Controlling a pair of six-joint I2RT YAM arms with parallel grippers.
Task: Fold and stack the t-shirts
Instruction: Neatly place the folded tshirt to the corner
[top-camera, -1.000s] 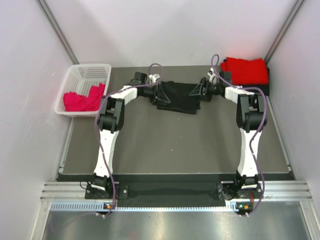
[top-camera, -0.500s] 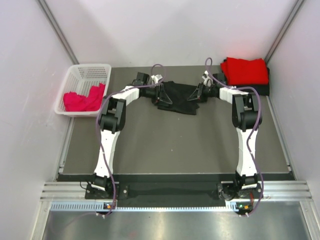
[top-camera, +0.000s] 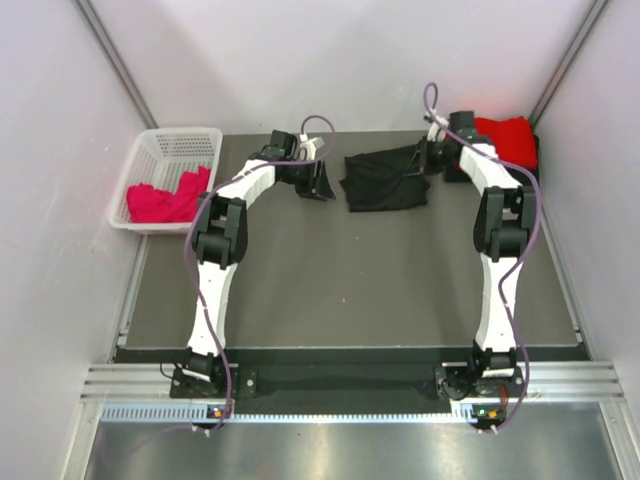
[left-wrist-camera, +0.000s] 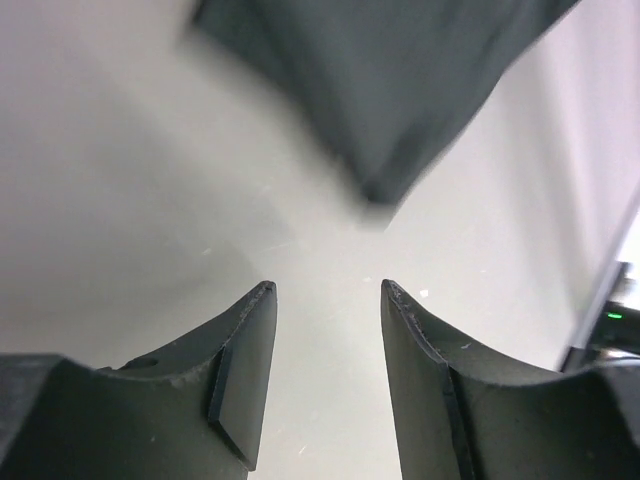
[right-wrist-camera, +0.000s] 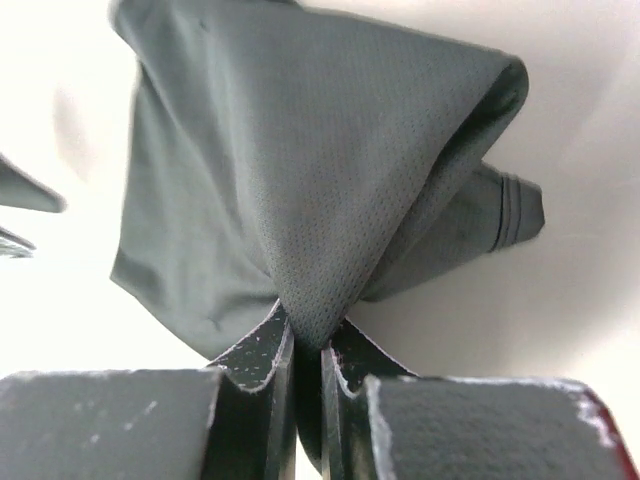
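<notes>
Right wrist view: right pincer (right-wrist-camera: 310, 335) tight on black t-shirt (right-wrist-camera: 300, 180); left pincer (left-wrist-camera: 328, 290) wide apart, empty

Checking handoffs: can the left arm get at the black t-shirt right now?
Likely yes: the left arm, jaws open, faces the black t-shirt with only bare table between them. The right arm pinches its far side.
</notes>
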